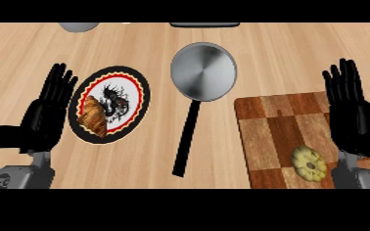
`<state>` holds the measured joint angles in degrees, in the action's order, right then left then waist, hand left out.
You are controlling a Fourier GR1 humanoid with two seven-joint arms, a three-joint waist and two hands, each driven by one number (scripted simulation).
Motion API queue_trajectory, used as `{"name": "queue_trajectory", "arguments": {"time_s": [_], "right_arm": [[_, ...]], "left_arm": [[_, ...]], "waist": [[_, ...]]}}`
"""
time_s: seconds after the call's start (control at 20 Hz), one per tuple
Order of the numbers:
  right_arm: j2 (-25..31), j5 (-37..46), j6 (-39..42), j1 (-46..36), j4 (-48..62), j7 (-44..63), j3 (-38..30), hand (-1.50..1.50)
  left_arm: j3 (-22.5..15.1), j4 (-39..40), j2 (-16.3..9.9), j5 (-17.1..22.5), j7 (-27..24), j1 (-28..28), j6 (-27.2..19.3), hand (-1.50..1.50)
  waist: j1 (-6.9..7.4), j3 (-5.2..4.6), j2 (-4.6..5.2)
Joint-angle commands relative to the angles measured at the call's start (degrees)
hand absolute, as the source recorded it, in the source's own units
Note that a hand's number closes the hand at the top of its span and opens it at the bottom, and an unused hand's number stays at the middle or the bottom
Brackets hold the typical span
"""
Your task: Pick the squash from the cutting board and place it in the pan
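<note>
Squash (309, 163) sits low on the cutting board (274, 127), at about four o'clock in my view, a pale scalloped disc lying flat, just beside my right hand's wrist. Nothing has hold of it yet. My right hand (348, 108) stands at three o'clock over the board's right edge, fingers straight and empty, so I judge it the natural one for the pick, since it is already beside the squash. The pan (204, 71) lies near twelve o'clock, bowl away from me and handle running toward six, well apart from the board, leaving bare counter between for the carry. My left hand (48, 108) rests at nine o'clock, fingers up and relaxed, holding nothing, next to a patterned plate (133, 85) bearing a croissant (93, 117). I expect that side to stay out of it.
</note>
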<state>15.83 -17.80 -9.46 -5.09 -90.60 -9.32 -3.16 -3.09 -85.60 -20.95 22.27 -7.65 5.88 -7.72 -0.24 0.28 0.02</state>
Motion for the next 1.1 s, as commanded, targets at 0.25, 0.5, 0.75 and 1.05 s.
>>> {"name": "queue_trajectory", "arguments": {"time_s": [0.25, 0.5, 0.75, 1.05], "right_arm": [[12.66, 8.99, 30.38, -5.85, -8.32, -1.44, 24.87, -1.50], [14.65, 8.57, 22.97, 2.96, -6.53, -15.74, 9.97, 1.50], [22.92, 15.54, 31.85, 11.17, -7.67, -34.91, 9.32, -1.50], [32.13, 24.03, 31.43, 12.89, -17.01, -33.27, 5.18, -1.50]], "left_arm": [[-1.92, 7.71, -8.72, -9.41, 8.15, -2.97, -3.13, 0.00], [-1.04, 10.73, -10.60, -11.28, 16.25, -2.65, -6.88, 0.00], [-1.14, 10.77, -10.46, -11.95, 17.98, -2.93, -6.34, 0.00], [-2.25, 10.76, -9.13, -14.59, 19.06, -1.03, -7.79, 0.00]], "waist": [[6.36, -0.30, 0.74], [-1.15, -0.07, 0.07], [-0.99, -0.16, -0.21], [-1.34, -0.31, -0.37]]}}
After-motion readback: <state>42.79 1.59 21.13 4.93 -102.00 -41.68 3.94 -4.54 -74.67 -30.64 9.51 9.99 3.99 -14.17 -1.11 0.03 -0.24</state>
